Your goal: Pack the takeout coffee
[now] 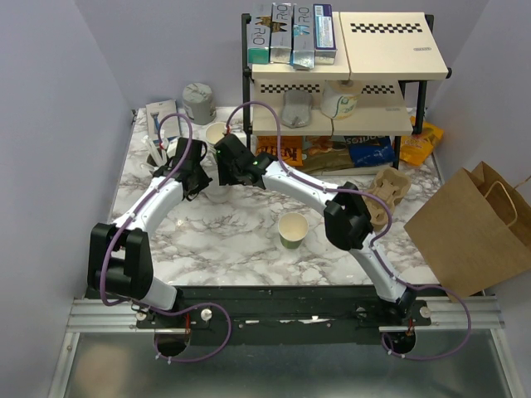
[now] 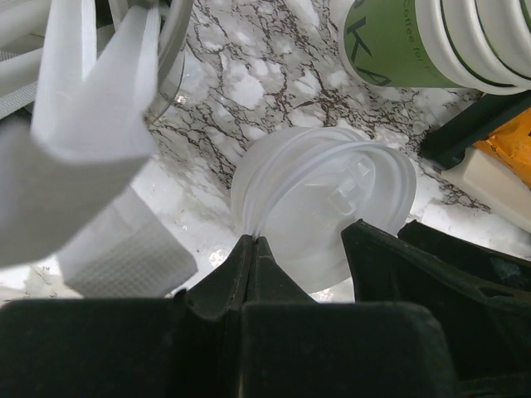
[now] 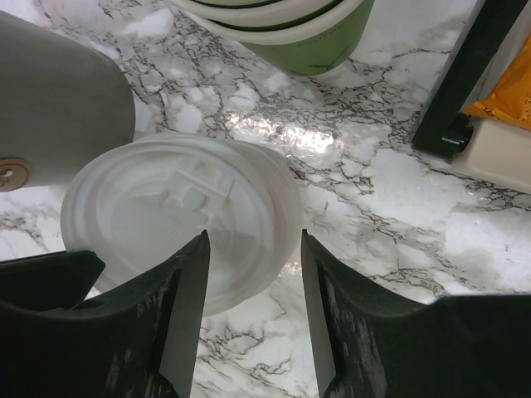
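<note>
The takeout coffee cup (image 1: 293,230), cream over a green band, stands open-topped mid-table, away from both grippers. A stack of white round lids (image 2: 332,199) (image 3: 174,215) lies on the marble at the back left (image 1: 217,193). My left gripper (image 2: 254,240) (image 1: 199,177) is shut, its tips pinching the near rim of the stack. My right gripper (image 3: 253,240) (image 1: 226,166) is open and straddles the stack's right edge, one finger over the top lid and the other over bare marble. One of its black fingers (image 2: 390,265) shows in the left wrist view.
Lidless green-banded cups (image 2: 431,41) (image 3: 282,29) (image 1: 217,133) are stacked just behind the lids. White paper-wrapped straws (image 2: 91,108) are at the left, a black shelf rack (image 1: 332,75) behind. A cardboard cup carrier (image 1: 388,192) and a brown paper bag (image 1: 477,228) sit at the right.
</note>
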You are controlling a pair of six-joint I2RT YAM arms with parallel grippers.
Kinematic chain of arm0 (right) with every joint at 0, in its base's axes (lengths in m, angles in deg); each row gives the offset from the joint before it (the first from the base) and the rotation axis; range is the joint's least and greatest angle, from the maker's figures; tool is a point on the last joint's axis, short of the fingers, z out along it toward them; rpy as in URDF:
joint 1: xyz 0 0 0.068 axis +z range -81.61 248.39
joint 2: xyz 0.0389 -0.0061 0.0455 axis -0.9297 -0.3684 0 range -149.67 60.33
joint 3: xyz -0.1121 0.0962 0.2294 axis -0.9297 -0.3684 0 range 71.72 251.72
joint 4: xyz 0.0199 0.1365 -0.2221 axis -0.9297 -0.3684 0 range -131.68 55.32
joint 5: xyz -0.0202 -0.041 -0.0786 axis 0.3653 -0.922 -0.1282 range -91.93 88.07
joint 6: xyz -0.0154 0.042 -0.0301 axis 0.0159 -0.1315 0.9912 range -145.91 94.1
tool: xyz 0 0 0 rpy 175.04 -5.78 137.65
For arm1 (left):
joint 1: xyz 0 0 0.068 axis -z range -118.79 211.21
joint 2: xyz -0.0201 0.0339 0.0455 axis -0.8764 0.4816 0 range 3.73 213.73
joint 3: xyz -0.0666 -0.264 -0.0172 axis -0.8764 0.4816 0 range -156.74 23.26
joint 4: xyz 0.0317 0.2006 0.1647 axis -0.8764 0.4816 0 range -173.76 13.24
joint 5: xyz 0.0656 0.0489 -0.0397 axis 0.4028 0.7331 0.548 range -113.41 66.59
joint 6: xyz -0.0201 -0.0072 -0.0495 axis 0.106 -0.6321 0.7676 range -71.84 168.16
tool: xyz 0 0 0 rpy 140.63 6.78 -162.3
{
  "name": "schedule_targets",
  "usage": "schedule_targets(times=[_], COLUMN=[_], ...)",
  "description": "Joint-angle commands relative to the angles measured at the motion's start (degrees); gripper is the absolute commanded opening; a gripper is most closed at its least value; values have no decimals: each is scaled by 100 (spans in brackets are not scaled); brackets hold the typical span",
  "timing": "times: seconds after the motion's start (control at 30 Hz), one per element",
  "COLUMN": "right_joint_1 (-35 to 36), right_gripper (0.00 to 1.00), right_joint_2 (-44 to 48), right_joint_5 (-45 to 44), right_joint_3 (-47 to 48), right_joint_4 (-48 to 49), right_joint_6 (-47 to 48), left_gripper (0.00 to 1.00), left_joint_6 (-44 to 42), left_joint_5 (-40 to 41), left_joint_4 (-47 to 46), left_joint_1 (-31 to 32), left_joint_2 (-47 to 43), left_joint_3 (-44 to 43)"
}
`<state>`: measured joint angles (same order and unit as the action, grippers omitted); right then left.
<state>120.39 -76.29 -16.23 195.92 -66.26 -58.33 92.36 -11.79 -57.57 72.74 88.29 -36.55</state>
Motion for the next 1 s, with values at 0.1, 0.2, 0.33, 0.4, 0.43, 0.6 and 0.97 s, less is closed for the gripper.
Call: schedule_targets(times=[0.1, 0.2, 0.33, 0.4, 0.43, 0.6, 0.97], right_joint_1=[-24, -33, -33, -42, -42, -42, -50], right_gripper=[53, 52, 49, 46, 43, 41, 26], right_joint_2=[39, 12, 3, -5, 3, 30, 126], right_joint_5=[-2, 24, -28, -107, -108, -143, -169], right_joint_3=[-19, 25, -10, -28, -45, -72, -274], right_joint_4=[336, 345, 275, 257, 239, 222, 213], right_joint_6=[61, 61, 34, 43, 52, 61, 26], left_gripper=[0, 0, 0, 0, 0, 0, 0], left_joint_6=[9, 27, 9, 18, 9, -8, -61], left_joint_5=[-151, -195, -204, -212, -230, -257, -309], left_joint_4=[-123, -167, -185, -185, -211, -220, -369], left_joint_1=[-63, -72, -98, -89, -98, -107, -142], left_joint_2=[-150, -202, -255, -255, -255, -281, -352], left_joint_3=[128, 180, 207, 215, 216, 242, 373])
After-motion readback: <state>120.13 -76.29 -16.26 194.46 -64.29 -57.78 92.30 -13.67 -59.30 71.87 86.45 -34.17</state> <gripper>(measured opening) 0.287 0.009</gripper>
